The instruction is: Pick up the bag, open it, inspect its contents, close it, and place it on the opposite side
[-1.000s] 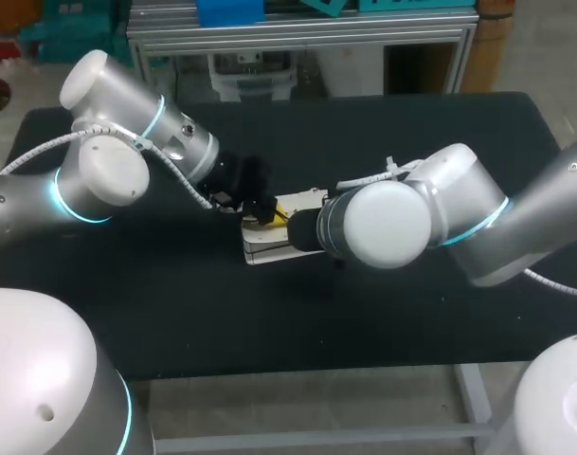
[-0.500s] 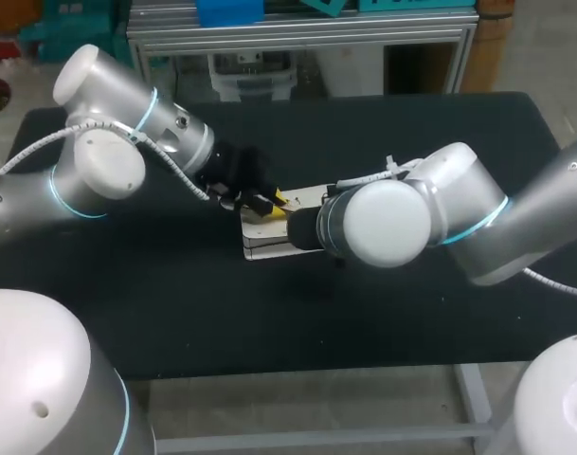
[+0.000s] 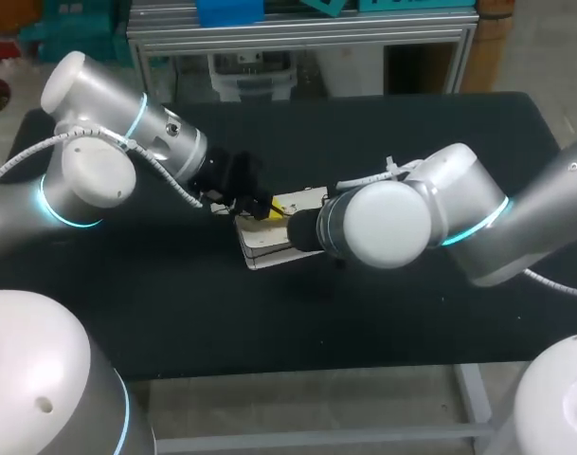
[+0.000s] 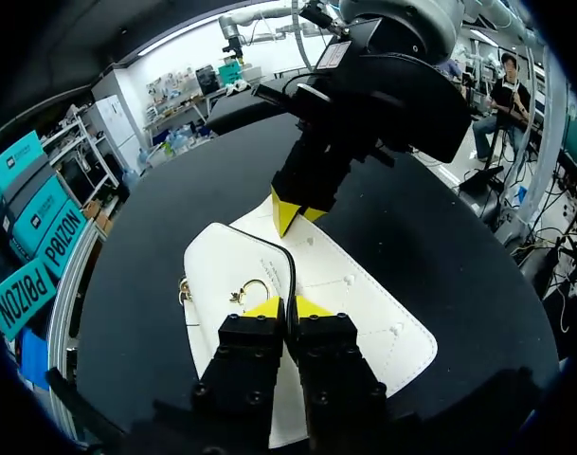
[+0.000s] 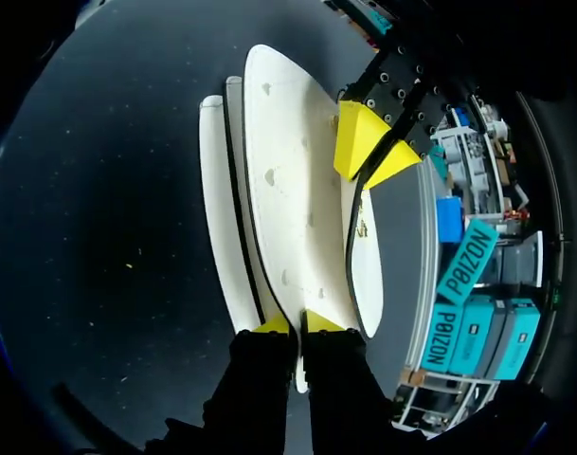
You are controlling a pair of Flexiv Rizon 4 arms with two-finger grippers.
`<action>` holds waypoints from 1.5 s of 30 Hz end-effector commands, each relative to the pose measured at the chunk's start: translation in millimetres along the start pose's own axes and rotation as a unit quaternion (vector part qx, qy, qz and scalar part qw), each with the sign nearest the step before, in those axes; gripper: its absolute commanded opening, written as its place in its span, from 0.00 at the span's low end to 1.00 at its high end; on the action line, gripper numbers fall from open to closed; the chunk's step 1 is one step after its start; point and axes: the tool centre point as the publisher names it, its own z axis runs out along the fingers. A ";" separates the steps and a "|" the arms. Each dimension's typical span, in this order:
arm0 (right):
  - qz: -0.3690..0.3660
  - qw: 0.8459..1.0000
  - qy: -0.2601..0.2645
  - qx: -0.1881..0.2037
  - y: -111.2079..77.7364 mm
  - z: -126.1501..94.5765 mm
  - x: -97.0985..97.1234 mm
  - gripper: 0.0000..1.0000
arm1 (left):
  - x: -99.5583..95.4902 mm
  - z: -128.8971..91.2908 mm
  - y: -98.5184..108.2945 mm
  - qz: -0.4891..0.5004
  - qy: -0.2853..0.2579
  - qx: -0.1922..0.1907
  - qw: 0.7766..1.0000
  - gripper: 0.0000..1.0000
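Bag [image 4: 364, 313] is clamped at opposite edges by left gripper [image 4: 286, 306] and right gripper [image 5: 296, 324]; lift the left edge slowly while the right holds firm.

The bag [image 3: 266, 239] is held partly open near the middle of the worktop [image 3: 430, 133], between the two arms, with the left hand [image 4: 286, 305] clamped on the rim of a raised panel and the right hand [image 5: 297, 324] clamped on the opposite edge, facing it.
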 end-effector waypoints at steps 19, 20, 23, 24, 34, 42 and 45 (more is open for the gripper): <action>0.001 1.000 -0.003 0.001 1.1 3.5 -1.3 0.00 | -16.9 -6.8 5.6 0.000 0.000 -0.002 1.000 0.63; 0.001 1.000 -0.003 0.001 1.1 3.5 -1.3 0.00 | -17.1 -9.8 4.0 0.003 -0.002 0.002 1.000 0.62; 0.001 1.000 -0.003 0.001 1.1 3.5 -1.3 0.00 | -17.1 -16.0 0.5 0.006 -0.011 0.013 1.000 0.55; 0.001 1.000 -0.003 0.001 1.1 3.5 -1.3 0.00 | -17.1 -17.7 -1.1 0.007 -0.015 0.017 1.000 0.47; 0.001 1.000 -0.003 0.001 1.1 3.5 -1.3 0.00 | -24.8 -11.1 2.8 0.002 -0.022 -0.007 1.000 0.32; 0.001 1.000 -0.003 0.001 1.1 3.5 -1.3 0.00 | -23.0 0.0 11.8 -0.010 -0.024 -0.020 0.999 0.00; 0.001 1.000 -0.003 0.001 1.1 3.5 -1.3 0.00 | -16.4 2.5 14.4 -0.013 0.003 -0.009 1.000 0.00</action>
